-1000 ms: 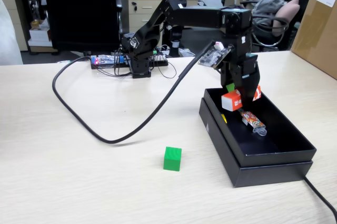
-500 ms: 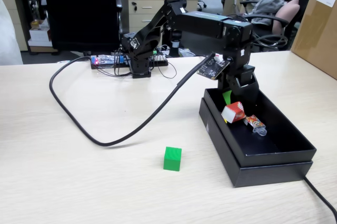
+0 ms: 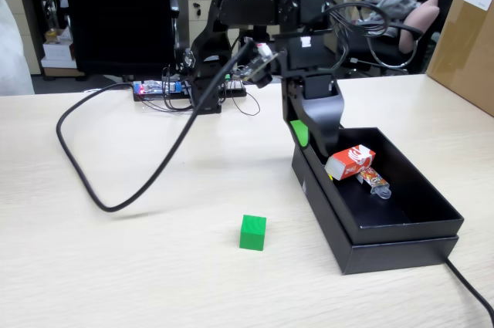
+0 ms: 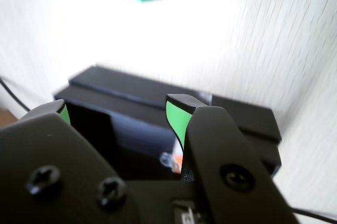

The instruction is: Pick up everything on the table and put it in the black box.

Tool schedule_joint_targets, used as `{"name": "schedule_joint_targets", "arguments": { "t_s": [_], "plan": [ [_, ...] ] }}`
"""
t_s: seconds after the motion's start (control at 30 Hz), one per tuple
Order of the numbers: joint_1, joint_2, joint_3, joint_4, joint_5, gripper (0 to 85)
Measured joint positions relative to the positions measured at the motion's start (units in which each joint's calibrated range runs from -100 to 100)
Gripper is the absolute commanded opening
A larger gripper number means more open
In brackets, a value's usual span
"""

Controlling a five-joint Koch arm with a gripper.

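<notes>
Green cube sat alone on the bench, near and left of the black box in the fixed view. It looked light, rigid and flat-sided, likely a bit slick; best taken across two opposite faces at mid-height. Red carton lay inside the box beside a wrapped packet; a bit of a yellow object showed by the carton. Gripper hung over the box's far-left corner, jaws spread wide with green pads showing, holding nothing, touching nothing.
</notes>
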Motion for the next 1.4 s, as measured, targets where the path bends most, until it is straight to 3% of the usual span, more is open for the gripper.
{"name": "schedule_joint_targets", "arguments": {
  "t_s": [0.27, 0.37, 0.47, 0.93, 1.4],
  "plan": [
    [-4.93, 3.29, 0.00, 0.08, -0.05, 43.1],
    [-5.71, 4.94, -0.09, 0.41, 1.22, 44.0],
    [-5.91, 5.45, -4.20, 4.19, 2.54, 44.0],
    [-7.08, 15.83, -9.68, 14.06, 2.78, 44.0],
    [-6.59, 20.65, -9.50, 15.38, 2.78, 43.5]
  ]
}}
